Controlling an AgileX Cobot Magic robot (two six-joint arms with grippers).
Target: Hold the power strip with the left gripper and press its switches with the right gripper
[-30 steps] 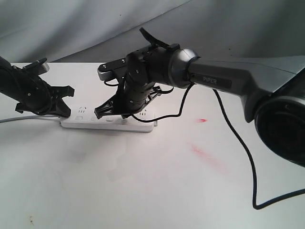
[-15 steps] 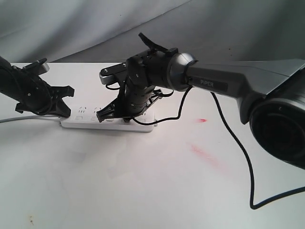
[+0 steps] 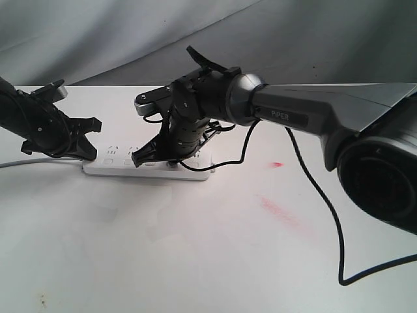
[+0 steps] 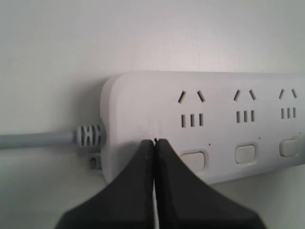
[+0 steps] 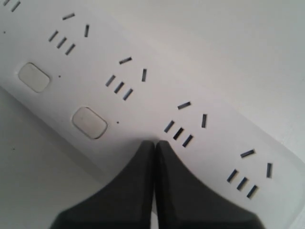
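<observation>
**White tabletop, both grippers down on the power strip**

White table (image 3: 195, 261) fills my exterior view, with grey cloth (image 3: 98, 32) hanging behind it and a few red smears (image 3: 280, 212) on the right half. The power strip (image 3: 146, 169) lies flat towards the back left of the table. Its long side runs left to right and its sockets face up. Its grey cord (image 4: 38, 140) leaves the left end, and a small tab (image 4: 94, 163) sticks out just beside the cord.

On my left wrist camera the left gripper (image 4: 154, 141) has its two fingers pressed together with nothing between them. The tips rest on the top face of the strip at the cord end, right beside the first of the switches (image 4: 193, 160). They are not wrapped around the body.

The right gripper (image 5: 154, 143) also has its fingers together. Its tips come down on the strip's top face, directly below one socket group and in line with the switch row. Two switches show uncovered beside them. Whatever lies under the tips is hidden, so I cannot tell whether a switch is pushed in.

From the outside the silver arm reaches across the middle, so the right gripper is over the right half of the strip. A loose black cable (image 3: 326, 208) trails from the arm across the table.
</observation>
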